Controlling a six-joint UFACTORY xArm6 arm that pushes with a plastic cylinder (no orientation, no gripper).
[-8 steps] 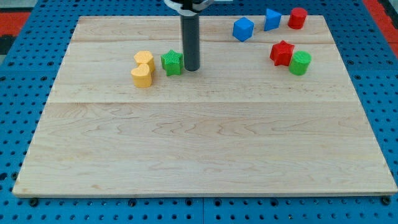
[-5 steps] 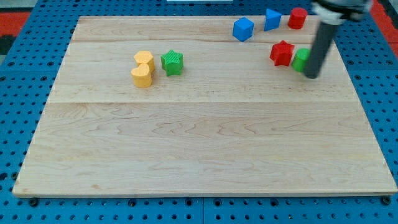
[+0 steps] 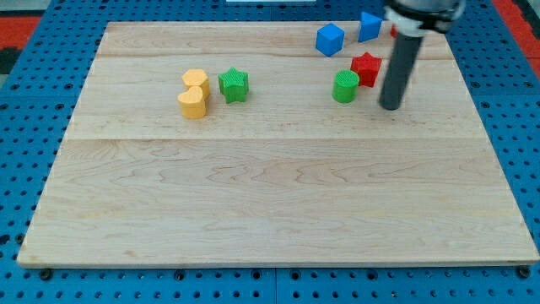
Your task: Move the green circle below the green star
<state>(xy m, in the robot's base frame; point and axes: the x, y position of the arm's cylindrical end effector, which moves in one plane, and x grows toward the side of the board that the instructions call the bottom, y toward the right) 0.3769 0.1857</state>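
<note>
The green circle (image 3: 344, 86) stands on the wooden board (image 3: 270, 186) right of centre near the view's top, touching the red star (image 3: 366, 68) at its upper right. The green star (image 3: 234, 84) sits far to its left, beside two yellow blocks (image 3: 194, 93). My tip (image 3: 390, 107) is on the board to the right of the green circle and a little lower, apart from it by about a block's width.
A blue cube (image 3: 330, 39) and a blue block (image 3: 369, 25) sit near the board's top edge. The rod hides most of a red block (image 3: 394, 30) at the top right. Blue pegboard (image 3: 25, 169) surrounds the board.
The tip swung from beside the green star to the right side, then back left. The green circle and the red star have been pushed leftward.
</note>
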